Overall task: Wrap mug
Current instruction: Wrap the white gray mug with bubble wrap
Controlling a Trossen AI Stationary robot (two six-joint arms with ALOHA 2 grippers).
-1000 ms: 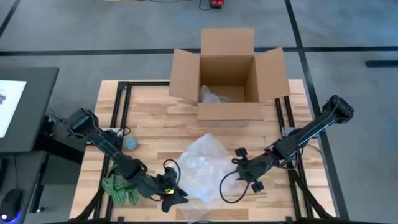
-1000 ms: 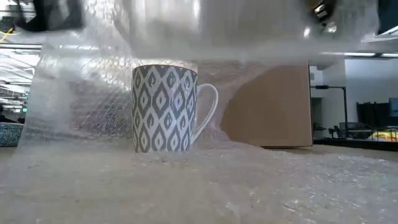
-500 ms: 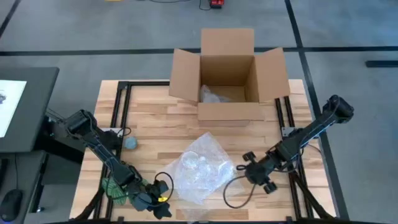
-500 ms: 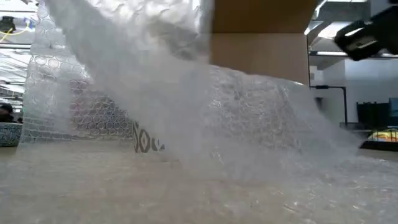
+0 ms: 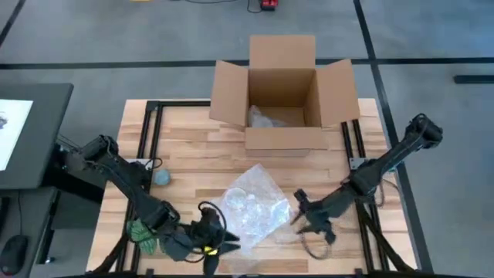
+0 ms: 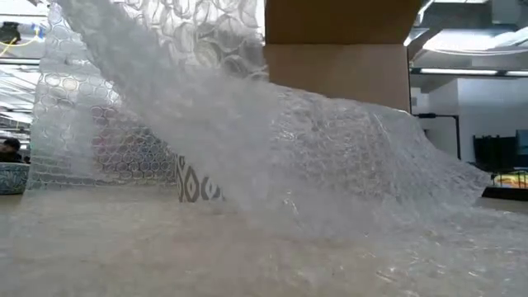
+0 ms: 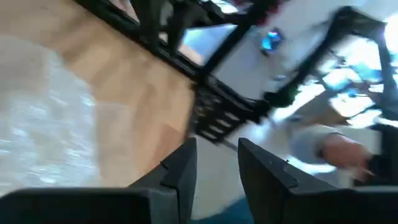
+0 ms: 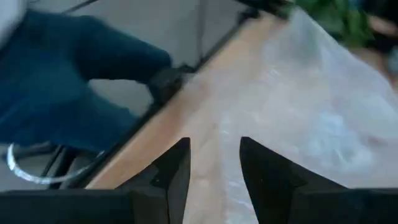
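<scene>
Left pincer point(image 5: 220, 245) low at the near edge of the wooden surface point(image 5: 193, 154), just beside the near-left corner of the bubble wrap point(image 5: 251, 207); in its wrist view the two fingers point(image 7: 180, 171) stand a little apart with nothing between them – wood and the pale wrap edge lie beyond. A green leafy thing point(image 5: 143, 232) lies just left of that arm, and a small blue-grey bowl point(image 5: 162, 177) sits farther back near the left rail.

Mid-surface: the bubble wrap is heaped in a crumpled mound over the mug point(image 6: 196, 183). From table height only a low patch of the mug's grey-and-white pattern shows through a gap in the wrap; from above, a round rim shape shows faintly under the plastic, left of the mound's centre. The wrap spreads forward over the wood and rises in a tall sheet at the left of the low view.

Behind the mound stands an open cardboard box point(image 5: 284, 96), flaps out, with some clear plastic inside.

Right pincer point(image 5: 302, 216) low, at the right edge of the wrap; its wrist view shows the fingers point(image 8: 174, 171) parted, empty, wrap ahead of them – whether they touch the wrap, cannot tell. A dark blue sleeve point(image 8: 68, 81) of a person shows beyond the surface's edge
</scene>
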